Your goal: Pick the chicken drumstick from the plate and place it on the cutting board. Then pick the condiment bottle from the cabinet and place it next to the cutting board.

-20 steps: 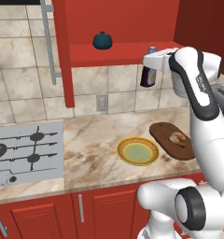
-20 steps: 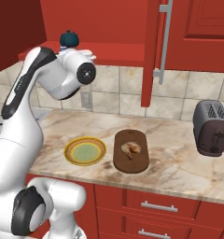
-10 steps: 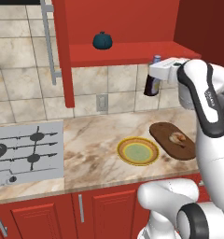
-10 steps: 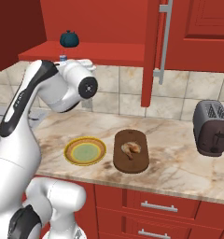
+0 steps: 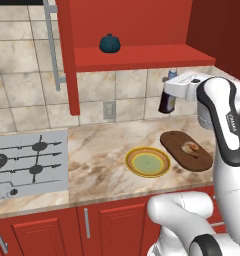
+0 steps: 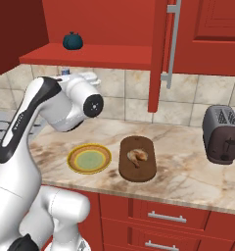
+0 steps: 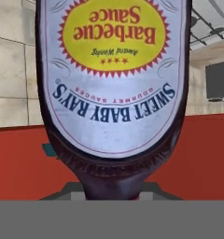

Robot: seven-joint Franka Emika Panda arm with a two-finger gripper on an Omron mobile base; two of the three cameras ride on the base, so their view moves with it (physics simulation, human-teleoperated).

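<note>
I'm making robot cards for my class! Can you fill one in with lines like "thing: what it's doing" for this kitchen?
fingers: shut on the condiment bottle, held in the air
condiment bottle: out of the cabinet, above the counter behind the cutting board
chicken drumstick: lying on the cutting board
cutting board: beside the plate
plate: nothing on it
cabinet: shelf holds a round teal thing
</note>
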